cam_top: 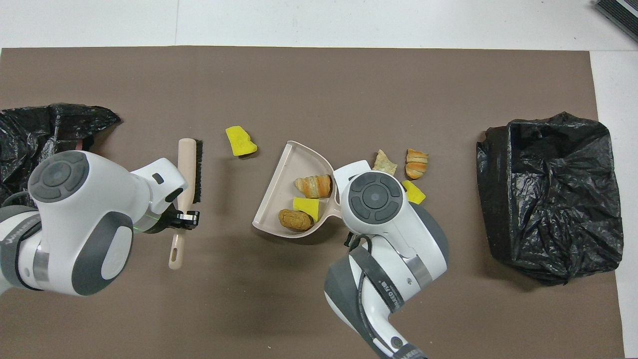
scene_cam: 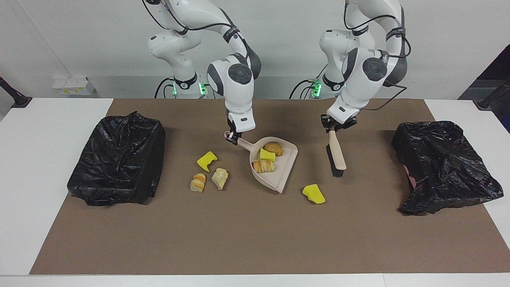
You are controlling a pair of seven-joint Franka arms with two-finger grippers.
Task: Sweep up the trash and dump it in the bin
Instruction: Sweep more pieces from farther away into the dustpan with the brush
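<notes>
My right gripper (scene_cam: 233, 137) is shut on the handle of the beige dustpan (scene_cam: 281, 175). In the pan lie a brown roll (scene_cam: 273, 148), a yellow sponge chunk (scene_cam: 266, 154) and a striped croissant piece (scene_cam: 263, 166). The pan's open lip points at a loose yellow sponge (scene_cam: 314, 193) on the mat. My left gripper (scene_cam: 332, 126) is shut on the brush (scene_cam: 336, 153), bristles down, beside that sponge toward the left arm's end. Another yellow chunk (scene_cam: 206, 160), a croissant piece (scene_cam: 198, 182) and a pale lump (scene_cam: 220, 178) lie toward the right arm's end.
A bin lined with a black bag (scene_cam: 117, 157) stands at the right arm's end of the brown mat. A second black-bagged bin (scene_cam: 442, 165) stands at the left arm's end. White table borders the mat (cam_top: 319, 89).
</notes>
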